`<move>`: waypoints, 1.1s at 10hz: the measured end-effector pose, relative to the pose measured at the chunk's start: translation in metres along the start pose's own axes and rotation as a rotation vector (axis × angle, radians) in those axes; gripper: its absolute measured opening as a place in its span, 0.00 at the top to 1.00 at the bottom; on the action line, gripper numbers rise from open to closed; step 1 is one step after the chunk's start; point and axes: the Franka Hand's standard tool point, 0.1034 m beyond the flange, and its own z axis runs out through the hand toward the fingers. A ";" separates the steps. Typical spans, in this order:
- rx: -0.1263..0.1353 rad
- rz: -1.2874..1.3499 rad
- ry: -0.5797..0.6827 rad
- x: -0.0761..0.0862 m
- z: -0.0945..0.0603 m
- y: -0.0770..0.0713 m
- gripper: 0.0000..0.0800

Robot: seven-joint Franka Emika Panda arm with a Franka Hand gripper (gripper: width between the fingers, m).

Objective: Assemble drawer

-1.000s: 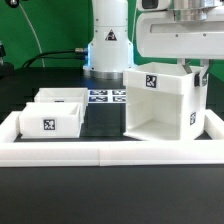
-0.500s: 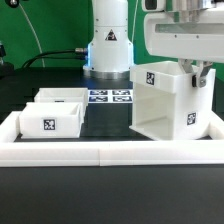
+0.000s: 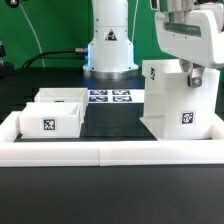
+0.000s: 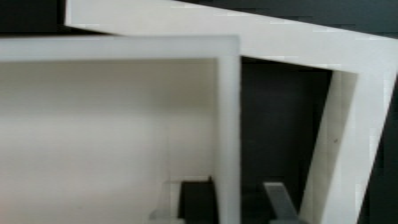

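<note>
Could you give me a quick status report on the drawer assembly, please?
Both fingers of gripper straddle box casing wall; closure unclear. Casing at exterior view's right, two trays at its left, untouched. Flat marker board between; nothing blocking.

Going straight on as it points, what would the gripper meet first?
Likely the top edge of the large white hollow plastic box casing, whose wall stands between the jaws of the gripper.

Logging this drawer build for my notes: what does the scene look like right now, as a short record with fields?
gripper: shut on the box casing's upper wall
box casing: exterior view's right, standing inside the rail
trays: front tray and back tray, exterior view's left, outside the casing
marker board: lying flat between them
</note>
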 end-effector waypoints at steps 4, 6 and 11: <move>0.025 -0.014 -0.004 0.003 0.000 -0.019 0.95; 0.043 -0.007 -0.005 0.005 0.000 -0.035 0.95; 0.068 0.005 0.001 0.009 0.000 -0.059 0.95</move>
